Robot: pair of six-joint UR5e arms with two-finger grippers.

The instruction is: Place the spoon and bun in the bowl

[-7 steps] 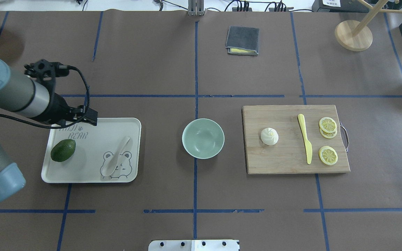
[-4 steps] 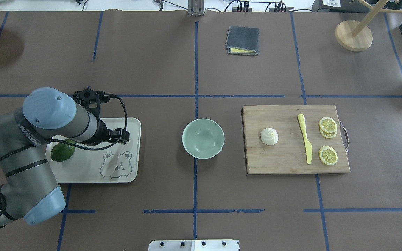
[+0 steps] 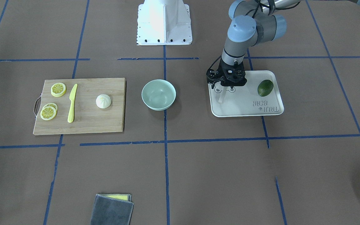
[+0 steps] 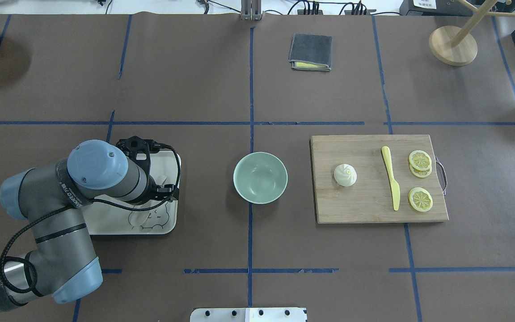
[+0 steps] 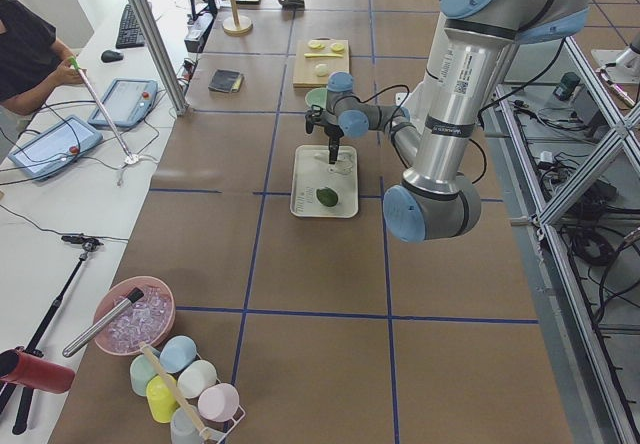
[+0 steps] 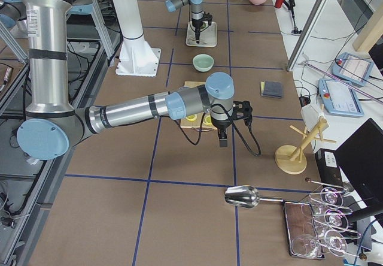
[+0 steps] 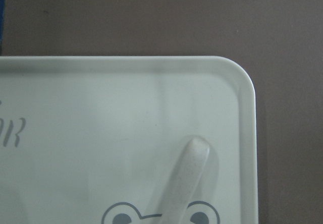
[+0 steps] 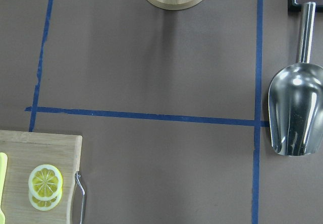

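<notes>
The pale spoon (image 4: 137,218) lies on the white tray (image 4: 170,223) at the left; its handle shows in the left wrist view (image 7: 184,178) and the front view (image 3: 221,98). My left gripper (image 3: 227,84) hangs just above the spoon's handle; it also shows in the overhead view (image 4: 163,188). I cannot tell whether it is open or shut. The mint-green bowl (image 4: 260,177) stands empty at the centre. The white bun (image 4: 345,175) sits on the wooden cutting board (image 4: 365,210). My right gripper (image 6: 222,140) hovers past the board's right end; I cannot tell its state.
A green avocado (image 3: 265,87) lies on the tray, hidden by my arm in the overhead view. A yellow knife (image 4: 390,183) and lemon slices (image 4: 420,199) lie on the board. A grey cloth (image 4: 310,52), a wooden stand (image 4: 453,44) and a metal scoop (image 8: 295,110) lie farther off.
My left arm has swung from the tray's far left corner toward the front and right, over the spoon's handle. It now covers the avocado in the overhead view.
</notes>
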